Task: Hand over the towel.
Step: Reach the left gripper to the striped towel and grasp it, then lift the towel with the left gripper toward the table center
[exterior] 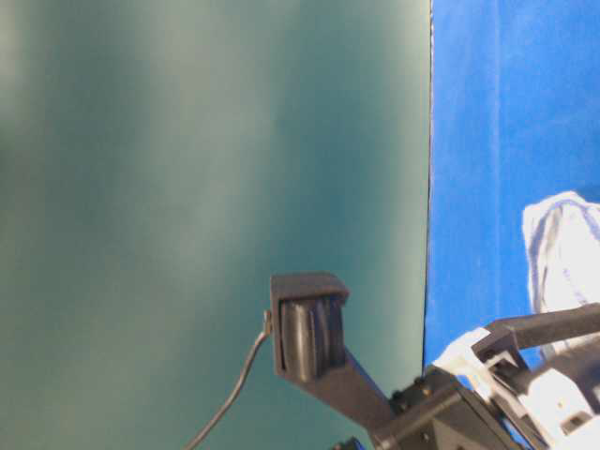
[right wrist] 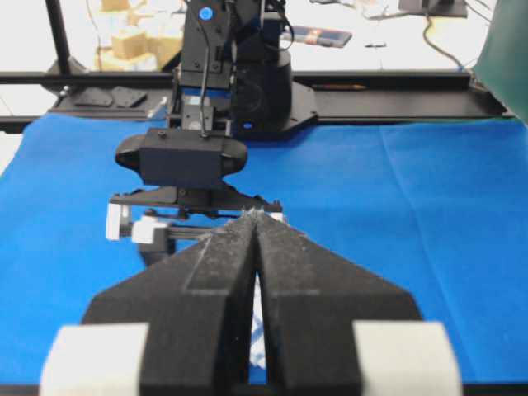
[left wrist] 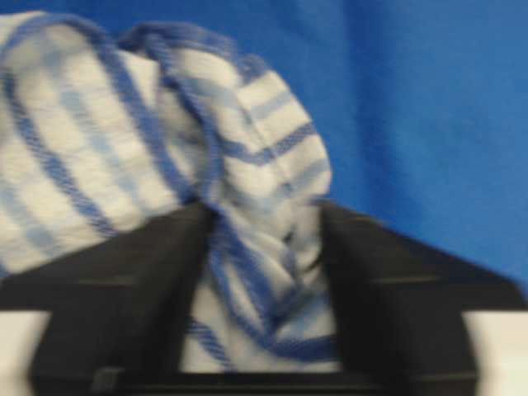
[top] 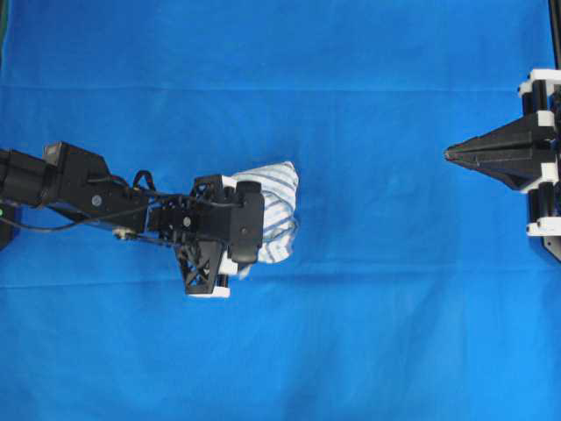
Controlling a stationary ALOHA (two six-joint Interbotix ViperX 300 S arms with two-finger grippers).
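Observation:
The towel (top: pixel 279 203), white with thin blue stripes and a blue hem, is bunched up left of the middle of the blue tablecloth (top: pixel 368 307). My left gripper (top: pixel 254 221) is over its near side, shut on a gathered fold. In the left wrist view the cloth (left wrist: pixel 247 157) fills the gap between the two black fingers (left wrist: pixel 140 272). It also shows in the table-level view (exterior: pixel 562 253). My right gripper (top: pixel 449 153) is shut and empty at the far right, its tip pointing toward the towel, well apart from it. The right wrist view shows its closed tip (right wrist: pixel 256 216).
The left arm's wrist camera housing (right wrist: pixel 181 157) faces the right gripper across the cloth. A black frame rail (right wrist: pixel 371 82) runs behind the table's far edge. A dark green backdrop (exterior: pixel 187 187) fills most of the table-level view.

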